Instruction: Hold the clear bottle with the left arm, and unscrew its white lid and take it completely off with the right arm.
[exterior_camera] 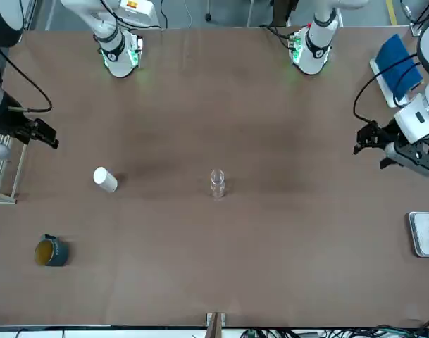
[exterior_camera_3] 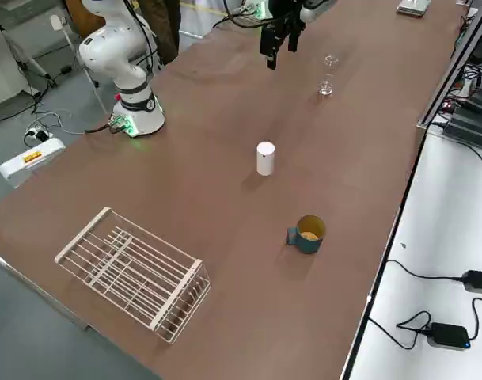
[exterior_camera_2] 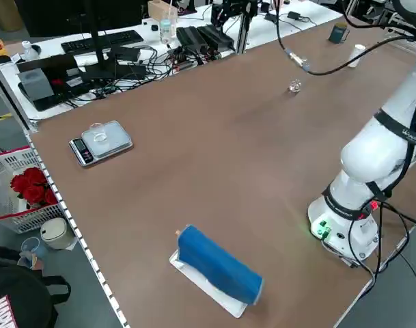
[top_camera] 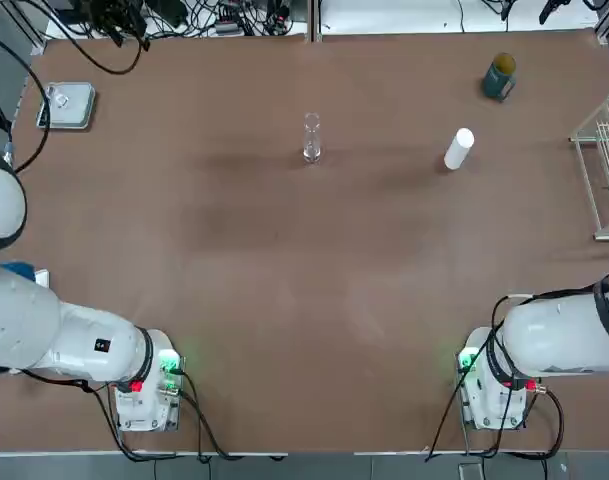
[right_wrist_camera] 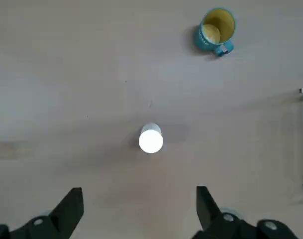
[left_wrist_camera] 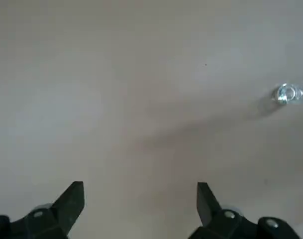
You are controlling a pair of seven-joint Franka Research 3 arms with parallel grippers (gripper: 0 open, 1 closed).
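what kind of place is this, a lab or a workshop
Most likely a robotics lab: two robot arm bases bolted to a brown table, a digital scale, and a bench of keyboards and cables alongside.

Both arms were bulky and white, built of rounded glossy shells with black rings at the joints. The left arm carried a small black square mark on its shell, and the right arm showed a black band round its casing. Each base glowed green with a small red fitting beside it, and black cables trailed from both bases. The left pincer was black under a silver-white wrist block; the right pincer was black too. Up close their fingers were dark, angular wedges with silver screws.
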